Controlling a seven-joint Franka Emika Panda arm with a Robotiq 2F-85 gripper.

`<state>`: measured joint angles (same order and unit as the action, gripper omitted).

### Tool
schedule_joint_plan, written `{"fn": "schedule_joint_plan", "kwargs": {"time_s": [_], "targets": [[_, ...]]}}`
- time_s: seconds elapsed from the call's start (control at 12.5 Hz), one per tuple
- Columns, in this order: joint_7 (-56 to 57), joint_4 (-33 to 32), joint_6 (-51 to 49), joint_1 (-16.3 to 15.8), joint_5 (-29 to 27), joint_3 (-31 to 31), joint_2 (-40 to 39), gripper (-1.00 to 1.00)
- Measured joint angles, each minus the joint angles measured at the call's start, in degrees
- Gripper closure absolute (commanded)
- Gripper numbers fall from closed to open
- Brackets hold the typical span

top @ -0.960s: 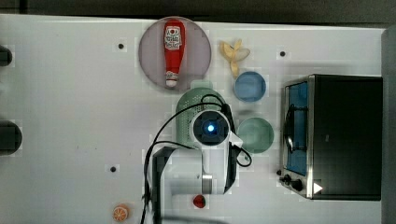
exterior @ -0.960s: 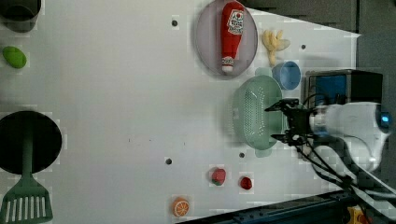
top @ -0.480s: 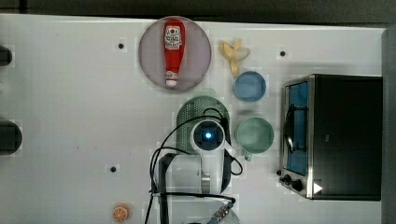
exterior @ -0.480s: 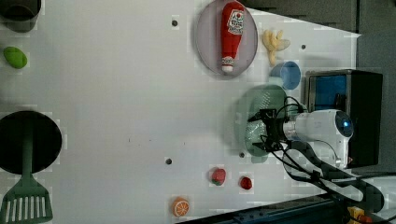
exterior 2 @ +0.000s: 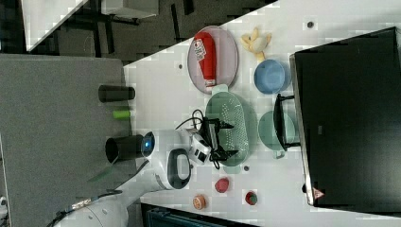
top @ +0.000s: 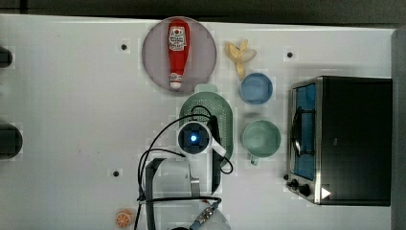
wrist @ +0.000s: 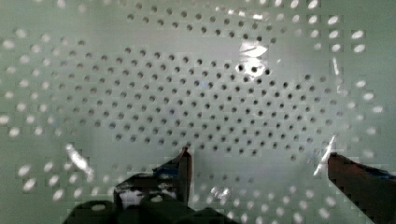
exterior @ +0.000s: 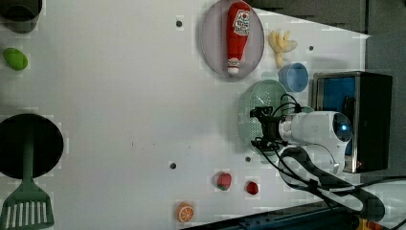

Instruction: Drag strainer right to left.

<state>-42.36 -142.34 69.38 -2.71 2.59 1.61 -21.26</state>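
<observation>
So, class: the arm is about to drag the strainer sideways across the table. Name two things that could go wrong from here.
1. The open gripper sits inside the strainer without clamping it, so the fingers may slide over the holed floor or tip the rim.
2. The plate holding the ketchup bottle lies beside the strainer's end, so a skewed drag could knock it.

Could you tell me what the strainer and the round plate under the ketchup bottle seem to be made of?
The strainer looks like pale mint-green moulded plastic with a slight gloss: neat rows of small holes and soft highlights. The plate appears to be matt greyish-lilac plastic or melamine, though ceramic cannot be ruled out; it shows no glare.
</observation>
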Motion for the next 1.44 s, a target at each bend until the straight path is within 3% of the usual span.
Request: {"fn": "schedule_joint_plan", "kwargs": {"time_s": [0.8,1.28,1.44], "targets": [[-16.84,3.25,-0.45,-9.23,-3.07,3.60,-1.57,-1.00],[-20.31,7.72,-1.06,-17.60,-5.18,3.55,-5.30,-1.00],[-20.98,9.74,-1.51,-18.37,-4.97,5.02,-6.71,-1.00]]}}
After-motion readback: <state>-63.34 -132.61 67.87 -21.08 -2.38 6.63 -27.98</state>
